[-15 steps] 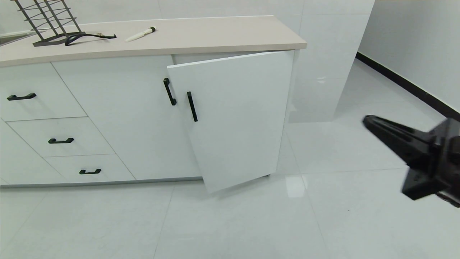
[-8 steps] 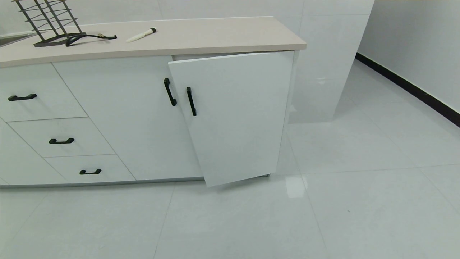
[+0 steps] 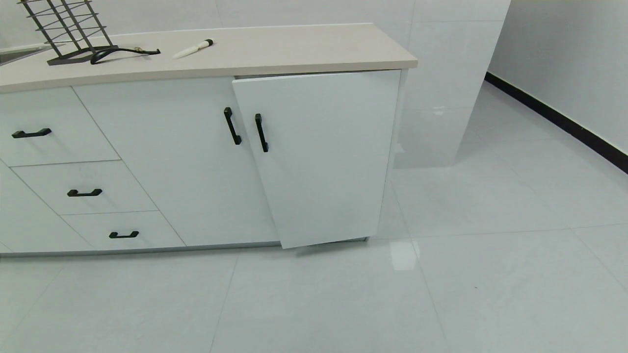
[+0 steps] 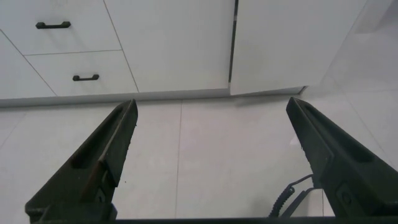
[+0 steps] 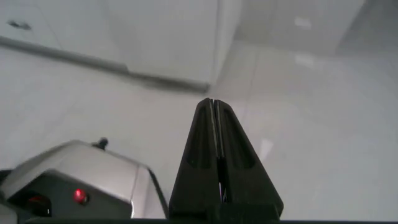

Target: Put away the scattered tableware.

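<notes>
Left gripper (image 4: 212, 102) hangs low over the floor tiles, fingers spread wide, facing the drawers (image 4: 68, 46). On the countertop (image 3: 294, 46) a wire rack (image 3: 66, 29) stands at the far left, a black utensil (image 3: 125, 50) lies at its base, and a white-handled utensil (image 3: 192, 48) lies near it, apart. Below, the cabinet door (image 3: 324, 147) stands slightly ajar. Right gripper (image 5: 212, 109) points at the floor, its fingers pressed together.

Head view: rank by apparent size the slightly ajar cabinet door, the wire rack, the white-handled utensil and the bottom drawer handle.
1. Cabinet door.
2. Wire rack, partly cut off by the frame edge.
3. White-handled utensil.
4. Bottom drawer handle.
</notes>
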